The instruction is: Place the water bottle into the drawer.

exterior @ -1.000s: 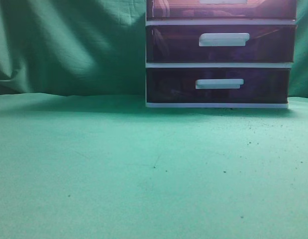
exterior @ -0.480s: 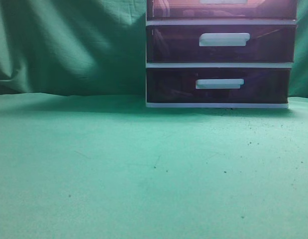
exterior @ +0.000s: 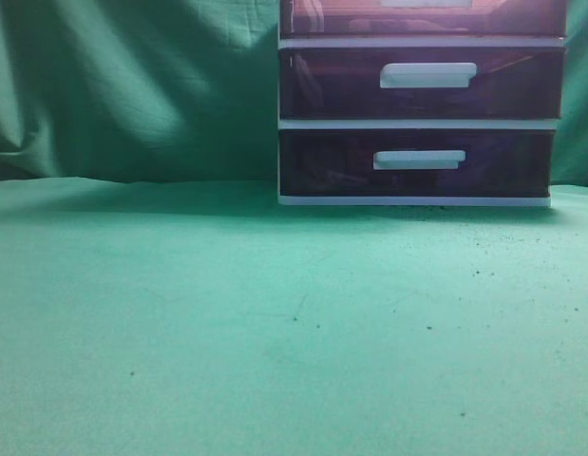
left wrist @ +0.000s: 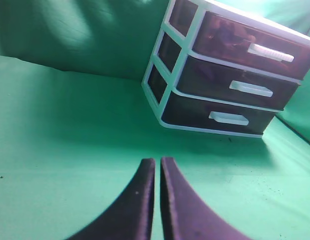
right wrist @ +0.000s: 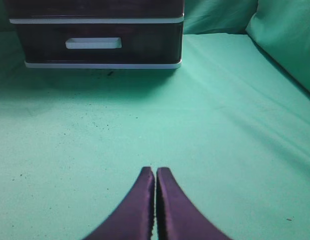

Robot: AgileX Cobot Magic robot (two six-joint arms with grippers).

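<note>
The white-framed drawer unit (exterior: 419,123) stands at the back right of the green cloth. The drawer (left wrist: 245,40), its uppermost one with a reddish front and white bar handle, is closed; only its lower strip (exterior: 350,19) shows in the exterior view. I see no water bottle in any view. My left gripper (left wrist: 157,162) is shut and empty above the cloth, well in front of and left of the unit. My right gripper (right wrist: 155,171) is shut and empty above the cloth, facing the bottom drawer (right wrist: 94,44). Neither gripper shows in the exterior view.
Two darker purple drawers (exterior: 422,81) sit closed below the top one. Green cloth (exterior: 227,323) covers the table and hangs as a backdrop (exterior: 132,85). A raised fold of cloth (right wrist: 290,40) lies at the right.
</note>
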